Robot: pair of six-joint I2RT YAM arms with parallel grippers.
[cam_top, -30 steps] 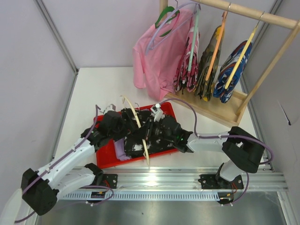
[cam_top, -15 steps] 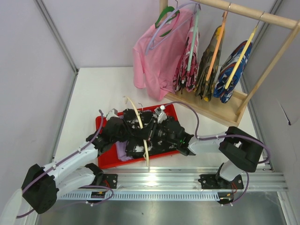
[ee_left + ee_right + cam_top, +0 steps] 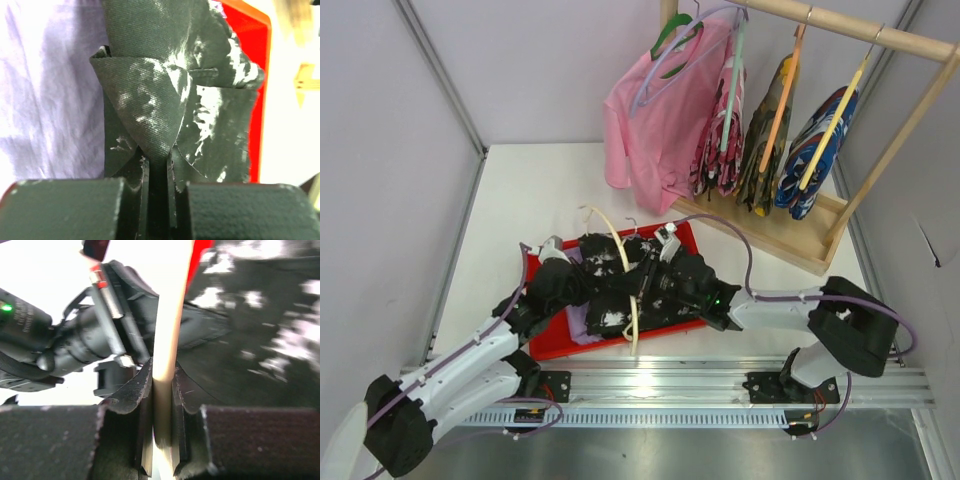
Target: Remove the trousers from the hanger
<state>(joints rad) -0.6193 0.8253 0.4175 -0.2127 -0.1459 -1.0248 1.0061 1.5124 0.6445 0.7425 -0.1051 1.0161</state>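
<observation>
The left gripper [image 3: 159, 167] pinches a fold of black speckled trousers [image 3: 150, 100], lavender trousers [image 3: 50, 90] just left, red tray [image 3: 260, 75] edge right, open counter [image 3: 290, 150] beyond; the right gripper [image 3: 162, 390] clamps the hanger [image 3: 169, 315].

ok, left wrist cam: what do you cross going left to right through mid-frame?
lavender trousers → black speckled trousers → red tray → white table

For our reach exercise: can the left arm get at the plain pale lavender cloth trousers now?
Probably not: the left gripper is shut on black white-speckled trousers, though the lavender trousers lie bare alongside.
</observation>
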